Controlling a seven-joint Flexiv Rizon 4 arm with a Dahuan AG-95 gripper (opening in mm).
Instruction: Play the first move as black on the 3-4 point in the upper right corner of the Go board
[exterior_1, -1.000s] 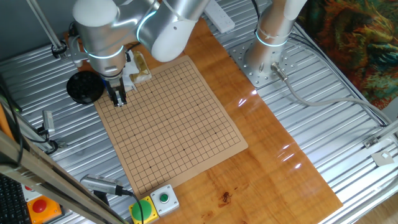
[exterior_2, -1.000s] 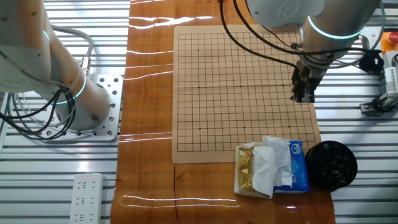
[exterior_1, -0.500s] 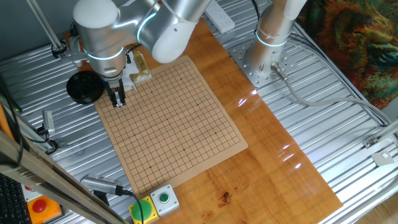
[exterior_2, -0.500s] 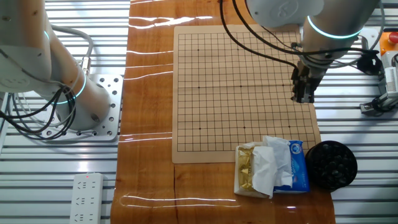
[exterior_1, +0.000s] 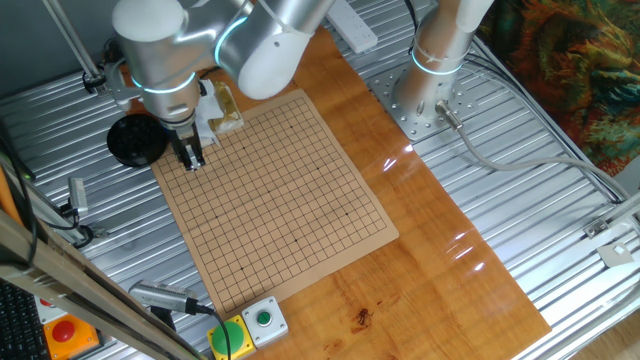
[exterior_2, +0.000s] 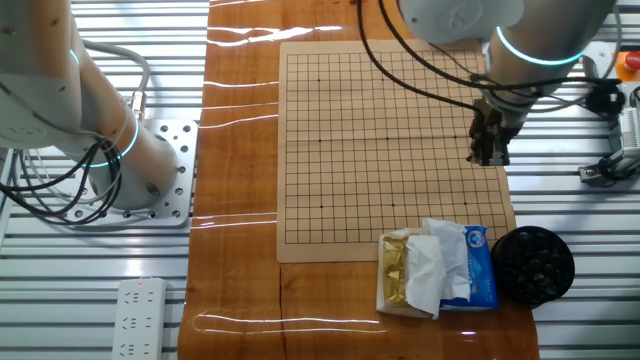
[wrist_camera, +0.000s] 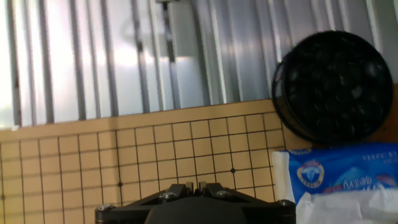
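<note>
The pale-tan Go board (exterior_1: 280, 200) lies on the orange-brown tabletop and bears no stones; it also shows in the other fixed view (exterior_2: 380, 150) and the hand view (wrist_camera: 155, 155). My gripper (exterior_1: 193, 164) points straight down just above the board's edge near the corner beside the black bowl of stones (exterior_1: 135, 140). In the other fixed view the gripper (exterior_2: 487, 160) hangs over the board's right edge. In the hand view its fingers (wrist_camera: 197, 185) are nearly together with nothing between them. The bowl (wrist_camera: 333, 87) lies just past the board's corner.
A blue-and-white tissue pack (exterior_2: 440, 265) lies next to the bowl (exterior_2: 533, 265) at the board's corner. A second arm's base (exterior_1: 425, 95) stands on the far side. A box with a green button (exterior_1: 262, 320) sits by the board's near corner. Ribbed metal surrounds the tabletop.
My gripper has stayed in place above the board's edge. Its jaws stay the same and nothing else has moved.
</note>
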